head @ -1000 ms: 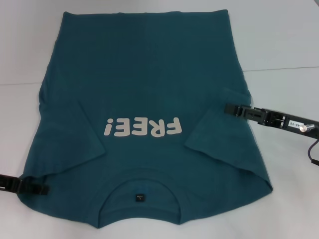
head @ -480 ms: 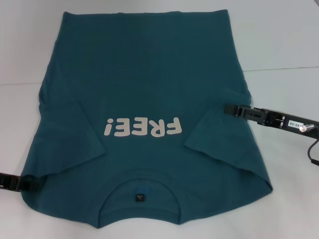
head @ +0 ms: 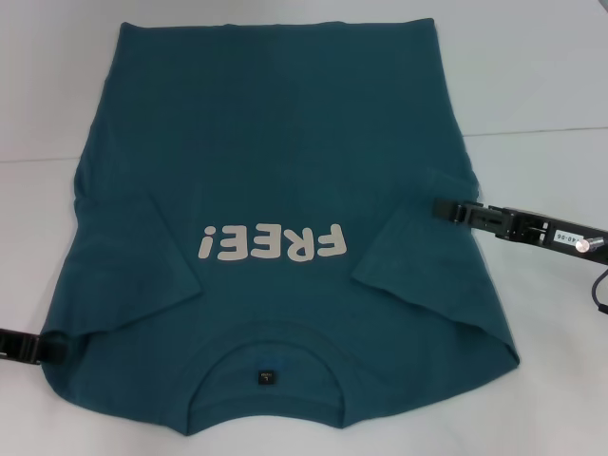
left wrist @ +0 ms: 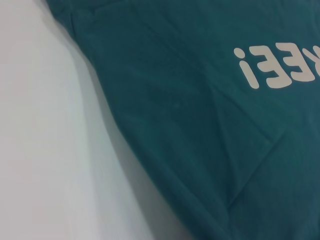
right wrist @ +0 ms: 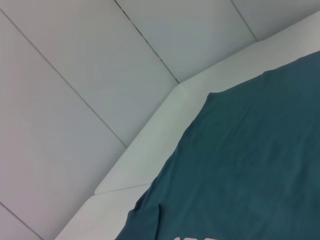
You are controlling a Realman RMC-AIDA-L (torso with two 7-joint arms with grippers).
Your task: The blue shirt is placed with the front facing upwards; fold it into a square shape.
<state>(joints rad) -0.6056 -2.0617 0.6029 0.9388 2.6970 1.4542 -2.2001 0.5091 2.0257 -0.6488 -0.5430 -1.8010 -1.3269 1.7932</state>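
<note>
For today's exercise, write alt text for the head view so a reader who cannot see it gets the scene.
A blue shirt lies front up on a white table, both sleeves folded inward, collar nearest the camera. The left gripper sits at its near left edge; the right gripper reaches over the right side.

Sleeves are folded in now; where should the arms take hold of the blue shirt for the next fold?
Probably the blue shirt at its two collar-end corners, each gripper coming in from its own side: left gripper, right gripper. Both side edges lie flat and exposed there.
</note>
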